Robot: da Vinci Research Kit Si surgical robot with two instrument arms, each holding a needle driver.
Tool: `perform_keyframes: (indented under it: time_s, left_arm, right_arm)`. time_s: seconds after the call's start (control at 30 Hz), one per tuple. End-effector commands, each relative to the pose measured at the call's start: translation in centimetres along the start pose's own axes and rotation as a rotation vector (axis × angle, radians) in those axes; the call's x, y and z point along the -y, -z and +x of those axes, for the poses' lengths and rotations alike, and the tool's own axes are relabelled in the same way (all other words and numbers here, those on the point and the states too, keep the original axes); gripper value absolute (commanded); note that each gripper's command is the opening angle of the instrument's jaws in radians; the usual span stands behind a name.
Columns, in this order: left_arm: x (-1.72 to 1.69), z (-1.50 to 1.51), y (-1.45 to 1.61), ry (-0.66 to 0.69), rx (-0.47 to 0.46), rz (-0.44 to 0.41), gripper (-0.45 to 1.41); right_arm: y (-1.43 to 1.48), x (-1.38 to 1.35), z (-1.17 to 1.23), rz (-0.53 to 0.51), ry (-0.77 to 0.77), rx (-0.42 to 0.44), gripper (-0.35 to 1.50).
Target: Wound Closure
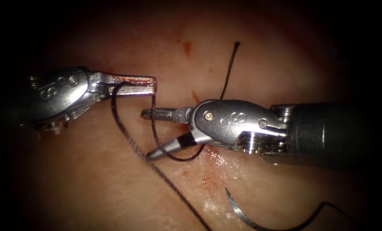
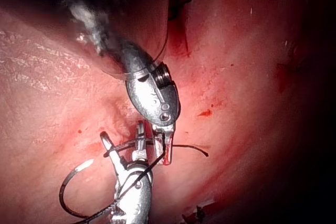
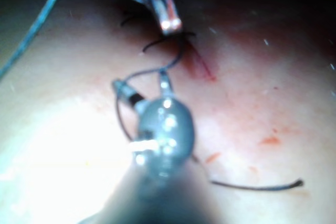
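Left silver needle driver (image 1: 152,87), frame centre-left: clamps dark thread (image 1: 131,145). Right driver (image 1: 150,134): gapes wide, thread looped around. Curved steel needle (image 1: 240,211), lower right: free on pink tissue (image 1: 92,188).

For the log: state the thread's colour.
The thread is black, clearest in the endoscope view.

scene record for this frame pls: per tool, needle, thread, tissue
left tool: jaws shut on the thread
right tool: jaws open, holds nothing; thread looped around the lower jaw
needle: lying free on the tissue, held by neither tool; whether its tip is in the tissue cannot be told
thread: one strand runs from the left tool down across the tissue; free end above the right tool
red fluid: below the right tool
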Motion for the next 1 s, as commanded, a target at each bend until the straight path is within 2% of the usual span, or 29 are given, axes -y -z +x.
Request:
perform_keyframes:
  time_s: [0.03,0.37,0.47,0.6,0.8,1.0]
  left_arm:
    - [0.01,-0.11,-0.05,-0.001,-0.002,-0.002,-0.45]
    - [0.22,-0.54,-0.11,-0.031,-0.019,-0.014,-0.45]
    - [0.26,-0.64,-0.16,-0.041,-0.043,-0.025,-0.45]
    - [0.32,-0.86,-0.28,-0.076,-0.093,-0.053,-0.45]
    - [0.25,-1.03,-0.39,-0.117,-0.134,-0.086,-0.45]
    - [0.21,-1.11,-0.51,-0.142,-0.164,-0.09,-0.45]
  right_arm:
    - [-0.06,0.06,-0.1,0.019,-0.004,-0.009,0.99]
    - [0.04,0.27,-0.29,0.116,-0.068,-0.126,0.91]
    - [0.08,0.31,-0.31,0.068,-0.082,-0.163,0.91]
    - [0.23,0.44,-0.3,0.033,-0.128,-0.277,0.91]
    - [0.45,0.43,-0.24,-0.025,-0.159,-0.356,0.91]
    - [0.5,0.37,-0.23,-0.09,-0.198,-0.409,0.91]
